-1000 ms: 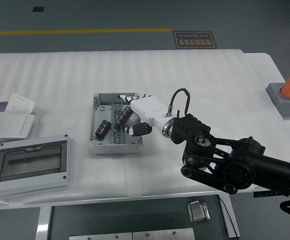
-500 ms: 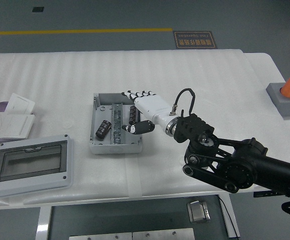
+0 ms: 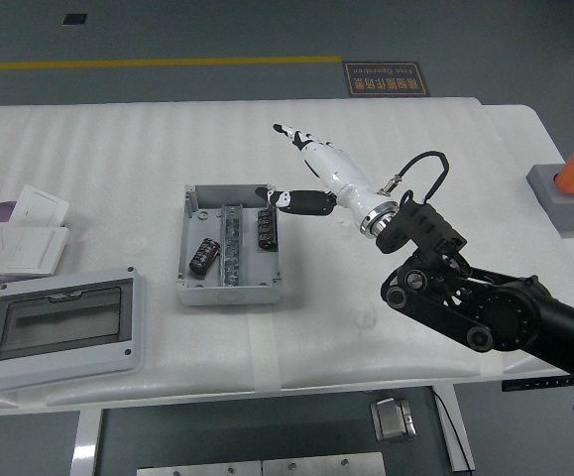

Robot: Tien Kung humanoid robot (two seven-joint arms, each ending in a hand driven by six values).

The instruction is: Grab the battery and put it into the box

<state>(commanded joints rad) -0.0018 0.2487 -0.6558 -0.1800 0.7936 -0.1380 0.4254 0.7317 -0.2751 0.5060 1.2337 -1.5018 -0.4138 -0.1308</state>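
Note:
A grey open box (image 3: 229, 287) lies left of the table's middle. Two black batteries lie inside it: one (image 3: 204, 255) in the left compartment, another (image 3: 266, 226) in the right compartment. My right hand (image 3: 306, 164), white with black fingertips, is raised above and to the right of the box, fingers spread and holding nothing. Its thumb (image 3: 299, 201) points left toward the box's far right corner. The black right arm (image 3: 485, 307) comes in from the lower right. The left arm does not show.
A grey enclosure with a clear lid (image 3: 60, 328) sits at the near left. White socket plates (image 3: 19, 238) lie at the left edge. A grey block with an orange cylinder (image 3: 569, 186) stands at the far right.
The right hand let go of a battery, which now lies in the box's right compartment. The hand then opened and rose up and to the right, away from the box.

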